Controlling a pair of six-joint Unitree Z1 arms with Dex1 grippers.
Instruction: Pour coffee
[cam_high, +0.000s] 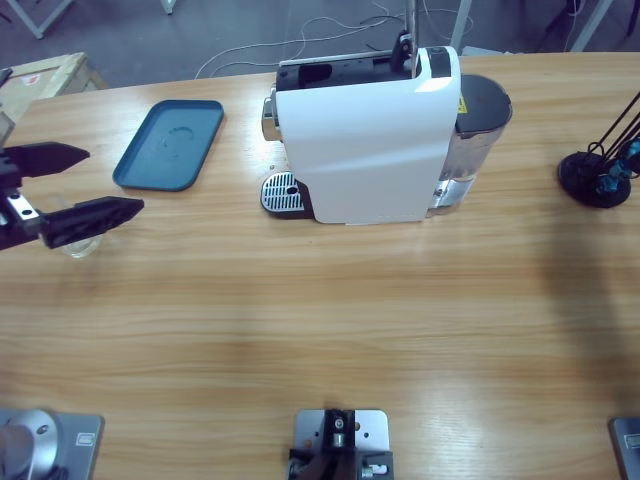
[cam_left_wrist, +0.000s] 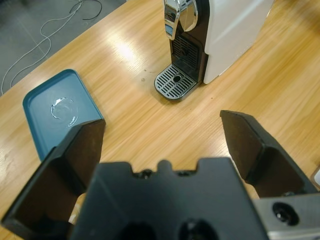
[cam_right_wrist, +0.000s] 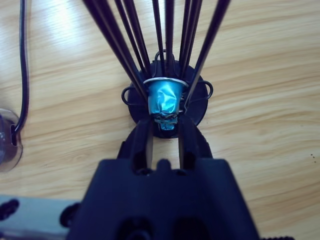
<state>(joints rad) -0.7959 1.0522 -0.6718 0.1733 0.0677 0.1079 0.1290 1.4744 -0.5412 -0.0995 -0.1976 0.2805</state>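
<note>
Early preparation step judged: no coffee visible yet. Left gripper (cam_high: 62, 190) spread wide near table's left edge, over a clear tumbler (cam_high: 78, 243). Right gripper (cam_right_wrist: 165, 131) narrow around blue capsule (cam_right_wrist: 165, 100) in wire capsule rack (cam_high: 597, 178). Next: withdraw capsule, carry to white coffee machine (cam_high: 365, 140).

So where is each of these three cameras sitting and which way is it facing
High view: above the table, looking down on the white coffee machine; the left pincer shows at the left edge.
Left wrist view: behind the open left pincer, facing the machine and the teal plastic tray, both shared with the high view.
Right wrist view: behind the right pincer, facing a blue foil capsule in a black wire rack.
</note>
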